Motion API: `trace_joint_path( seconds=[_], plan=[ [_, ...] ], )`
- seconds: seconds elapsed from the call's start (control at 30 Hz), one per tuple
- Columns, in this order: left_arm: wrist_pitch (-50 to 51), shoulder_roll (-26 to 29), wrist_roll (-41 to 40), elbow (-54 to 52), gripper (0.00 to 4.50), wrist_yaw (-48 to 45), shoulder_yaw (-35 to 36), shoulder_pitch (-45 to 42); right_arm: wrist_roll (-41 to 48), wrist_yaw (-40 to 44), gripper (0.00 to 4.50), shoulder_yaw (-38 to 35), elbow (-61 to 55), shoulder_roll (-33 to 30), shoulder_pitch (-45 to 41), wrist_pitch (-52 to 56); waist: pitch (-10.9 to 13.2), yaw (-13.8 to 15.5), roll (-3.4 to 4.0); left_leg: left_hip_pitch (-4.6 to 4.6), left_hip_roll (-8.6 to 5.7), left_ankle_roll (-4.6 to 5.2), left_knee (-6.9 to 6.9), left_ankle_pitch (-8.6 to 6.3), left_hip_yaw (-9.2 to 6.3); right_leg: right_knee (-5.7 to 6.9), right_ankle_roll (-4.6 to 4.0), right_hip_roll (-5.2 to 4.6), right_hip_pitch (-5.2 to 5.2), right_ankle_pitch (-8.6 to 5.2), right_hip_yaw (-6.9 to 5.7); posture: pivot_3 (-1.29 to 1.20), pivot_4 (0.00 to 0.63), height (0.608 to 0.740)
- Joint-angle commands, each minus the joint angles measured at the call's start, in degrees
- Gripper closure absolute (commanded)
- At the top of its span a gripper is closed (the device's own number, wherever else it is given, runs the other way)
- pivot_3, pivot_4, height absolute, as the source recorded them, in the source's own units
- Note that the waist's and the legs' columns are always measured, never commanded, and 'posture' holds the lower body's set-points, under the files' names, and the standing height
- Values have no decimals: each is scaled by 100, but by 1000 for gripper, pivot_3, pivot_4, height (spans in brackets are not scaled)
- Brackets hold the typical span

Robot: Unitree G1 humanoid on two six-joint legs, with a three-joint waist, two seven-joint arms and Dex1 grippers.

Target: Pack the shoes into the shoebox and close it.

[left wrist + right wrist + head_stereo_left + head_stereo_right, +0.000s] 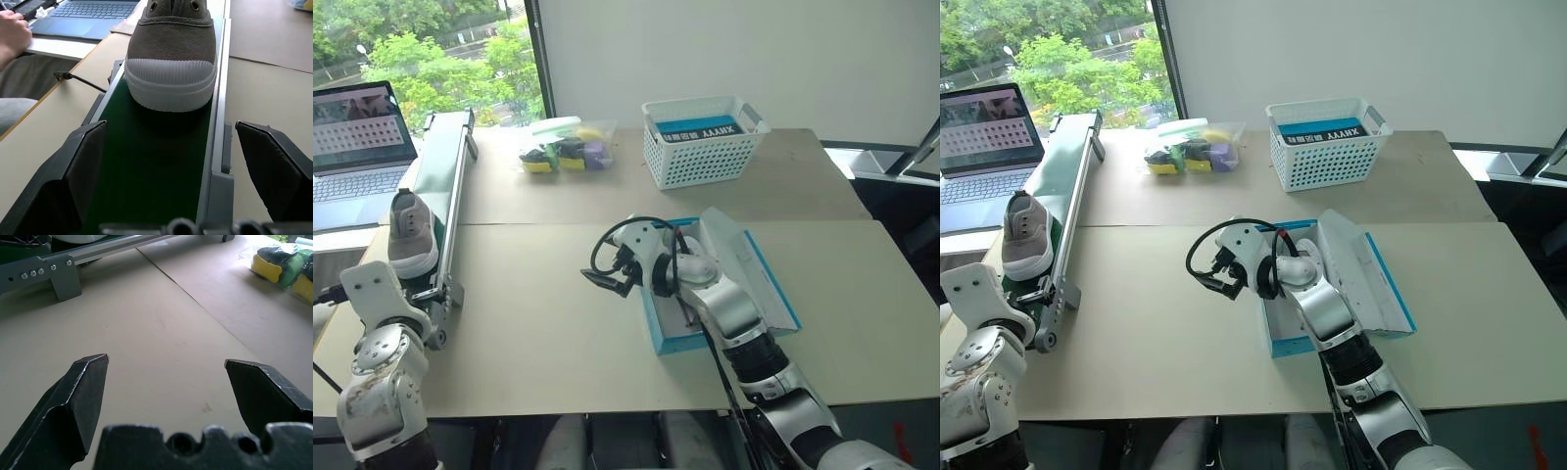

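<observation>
One shoe [411, 233] sits toe-forward on the green belt of a conveyor [442, 196] at the table's [538, 333] left edge. The left gripper [171, 161] faces the toe with its fingers spread wide to either side of the belt, holding nothing and short of the shoe. The shoebox [671, 333] lies open at mid-table, its lid [744, 269] tipped to the right. The right gripper [607, 279] hovers just left of the box, wide open and empty. A person's hand [12, 34] rests near a laptop [357, 147].
</observation>
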Motion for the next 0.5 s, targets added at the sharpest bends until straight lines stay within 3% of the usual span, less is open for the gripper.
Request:
trace_joint_path(
  seconds=[0.03, 0.2, 0.33, 0.43, 0.5],
  plan=[
    [99, -79, -71, -28, 0, 103, 165, -42, 41, -48, 8, -124, -290, 12, -29, -29, 0, 1, 0, 0, 0, 0, 0, 0, 0, 0, 0, 0, 0, 0, 0, 0, 150, 737],
    [204, -209, -189, -6, 0, 179, 291, -80, 43, -55, 8, -149, -308, -6, -30, -5, -1, 1, -1, 0, 0, 0, 0, 0, 0, 0, 0, 0, 0, 0, 0, 0, 150, 737],
    [149, -251, -259, 29, 1002, 196, 373, -141, 54, -70, 0, -187, -314, -18, -49, 18, -1, 2, -2, 1, 0, 0, 0, 0, 0, 0, 0, 0, 1, 0, 0, 0, 150, 737],
    [169, -205, -201, 54, 1989, 203, 293, -146, 56, -76, 0, -185, -313, -25, -49, 24, -1, 2, -2, 1, 0, 0, 0, 0, 0, 1, 0, 0, 1, 0, 0, 0, 150, 737],
    [149, -163, -138, 64, 2287, 192, 200, -132, 56, -82, 0, -182, -306, -30, -55, 26, -1, 3, -2, 1, -1, 0, 0, 0, 0, 0, 0, 0, 2, 0, 0, 0, 150, 737]
  ],
)
